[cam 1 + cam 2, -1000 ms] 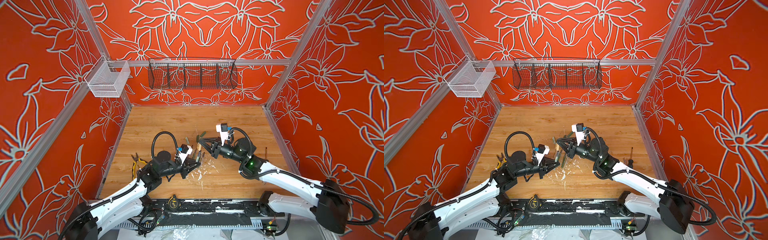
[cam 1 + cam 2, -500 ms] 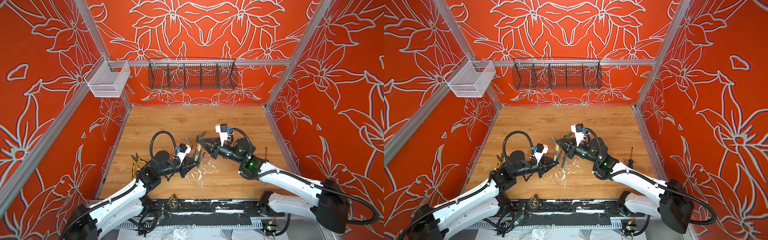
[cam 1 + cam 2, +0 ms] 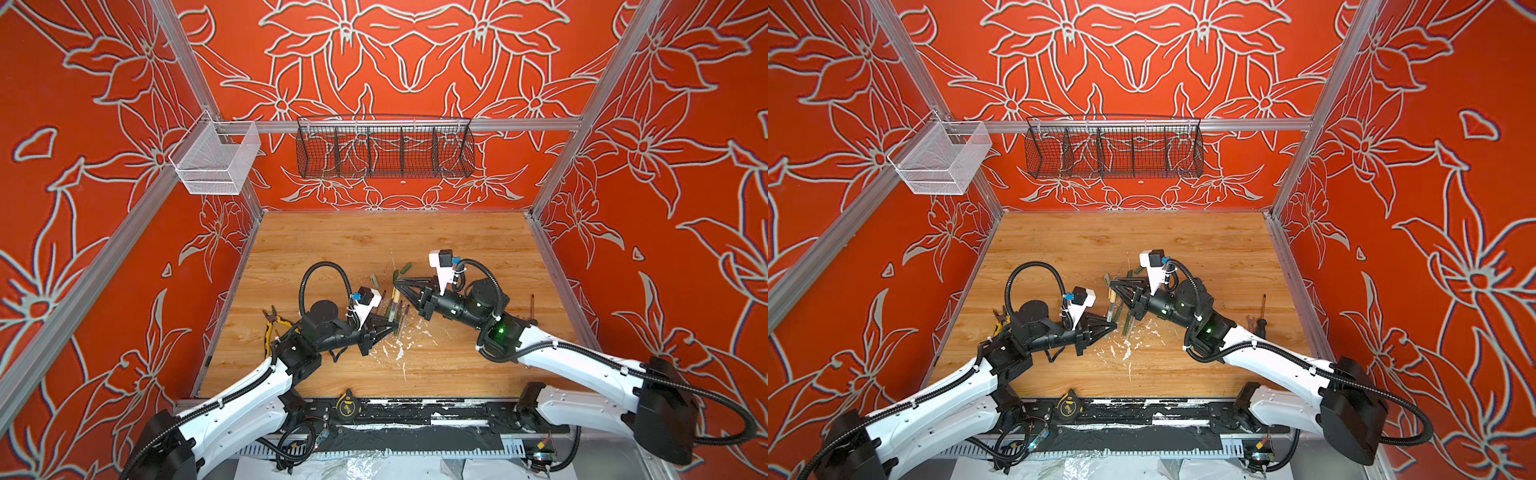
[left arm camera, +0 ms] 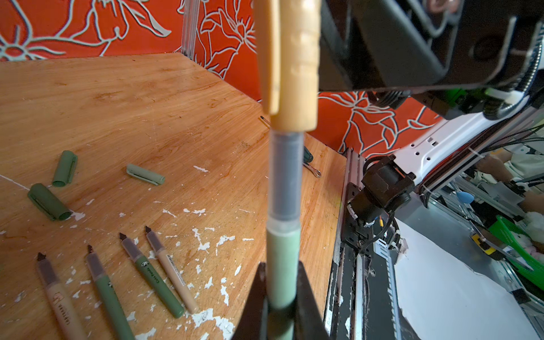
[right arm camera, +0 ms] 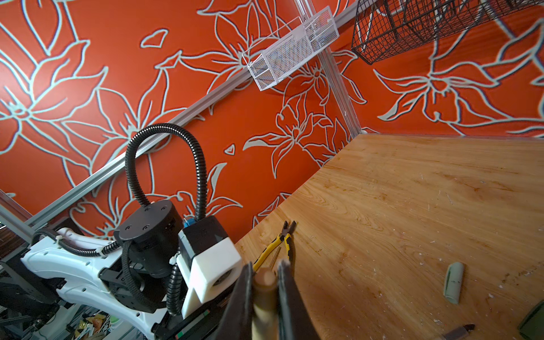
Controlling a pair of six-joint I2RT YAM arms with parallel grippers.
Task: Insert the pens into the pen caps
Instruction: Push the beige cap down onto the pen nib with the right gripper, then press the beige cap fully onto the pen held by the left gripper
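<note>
Both top views: left pincer [image 3: 390,328] and right pincer [image 3: 397,284] face each other, close together, over the middle of the worktop [image 3: 374,241].

Left wrist view: the left pincer [image 4: 281,266] is clamped on a pale green pen [image 4: 282,259], whose grey front end enters the tan cap [image 4: 294,64]. Four pens [image 4: 153,276] and three green caps [image 4: 145,174] lie loose on the worktop.

Right wrist view: the right pincer [image 5: 265,265] is closed around the tan cap. Yellow pliers [image 5: 276,244] lie beyond.

In the left wrist view, a dark green pen [image 4: 153,278] lying on the surface [image 4: 132,103] carries small dark lettering beside a panda mark; it seems to read "Cute Panda". A pale tan pen [image 4: 173,266] beside it bears a barcode, and a beige pen [image 4: 60,303] has print too blurred to read
</note>
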